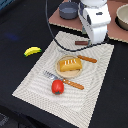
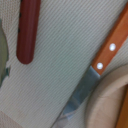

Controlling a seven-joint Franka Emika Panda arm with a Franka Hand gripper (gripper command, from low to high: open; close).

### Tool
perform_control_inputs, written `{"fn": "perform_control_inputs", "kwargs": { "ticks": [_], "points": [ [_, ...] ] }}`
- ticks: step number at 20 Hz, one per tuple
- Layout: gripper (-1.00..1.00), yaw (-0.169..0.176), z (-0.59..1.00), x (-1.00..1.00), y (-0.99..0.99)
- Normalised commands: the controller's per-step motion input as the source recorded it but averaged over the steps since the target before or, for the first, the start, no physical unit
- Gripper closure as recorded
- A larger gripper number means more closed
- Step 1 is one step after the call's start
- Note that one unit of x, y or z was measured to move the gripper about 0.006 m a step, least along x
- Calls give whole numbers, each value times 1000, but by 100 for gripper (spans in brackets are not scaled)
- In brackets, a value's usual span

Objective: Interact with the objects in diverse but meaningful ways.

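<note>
Black table (image 1: 20,20) fills most of the exterior view, and a big striped cloth mat (image 1: 37,80) lies on it. White robot arm (image 1: 95,20) hangs over the far edge of the mat, and its fingers are apart. Behind the arm is a brown board (image 1: 117,32), with one round grey pot (image 1: 69,9) on it and another pot (image 1: 123,16) at the exterior view's right edge. A tan plate (image 1: 68,73) sits in the middle of the mat, and the golden bread loaf (image 1: 69,64) rests on it. A knife (image 1: 86,58) with a wooden handle lies touching the far side of the plate. A fork (image 1: 62,80) with a wooden handle lies on the near side. The red tomato (image 1: 58,87) touches the fork. The yellow banana (image 1: 32,50) lies off the mat, on the exterior view's left. The brown stick (image 1: 81,43) lies on the mat just under the arm. Up close, the wrist view shows the brown stick (image 2: 27,30), the knife (image 2: 97,65) and the plate rim (image 2: 102,97).
</note>
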Motion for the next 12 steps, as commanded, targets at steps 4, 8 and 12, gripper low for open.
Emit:
{"fn": "perform_control_inputs", "kwargs": {
  "ticks": [4,8,12],
  "points": [
    [-100,-100,-244,-228,364],
    [-100,-52,-208,-166,495],
    [-100,-18,-197,-38,551]
  ]
}}
